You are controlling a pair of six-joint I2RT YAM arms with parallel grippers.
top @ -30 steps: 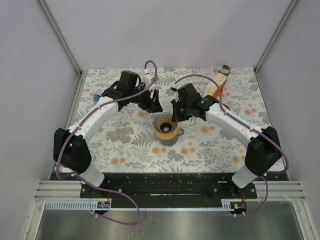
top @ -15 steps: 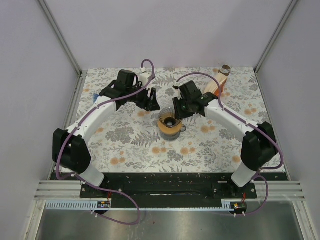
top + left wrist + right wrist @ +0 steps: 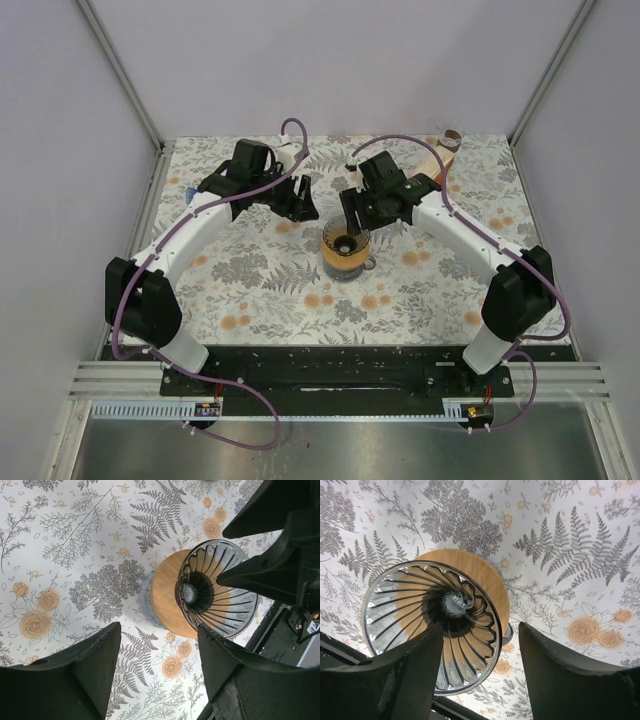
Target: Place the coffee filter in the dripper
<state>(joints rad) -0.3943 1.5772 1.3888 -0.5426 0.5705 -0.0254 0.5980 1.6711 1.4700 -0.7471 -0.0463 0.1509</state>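
Note:
The dripper [image 3: 345,243] is a ribbed glass cone on a round wooden base, standing mid-table on the flowered cloth. Both wrist views look into its bowl [image 3: 215,590] [image 3: 435,620], and only glass and wood show inside. The coffee filter is visible at the back right in the top view. My right gripper [image 3: 352,214] [image 3: 481,627] is open just behind the dripper; one finger [image 3: 415,670] overlaps the bowl and the rim passes between the jaws. My left gripper [image 3: 303,203] [image 3: 159,630] hangs open to the dripper's left, with only cloth between its fingers.
The tan and white coffee filter with a brown tube [image 3: 452,137] above it stands at the back right corner, partly behind the right arm. Grey walls with metal rails enclose the table. The black base bar [image 3: 330,365] runs along the near edge.
My right gripper has gone from shut to open. The dripper slid a little toward the back right with it before that. The left arm drew back slightly.

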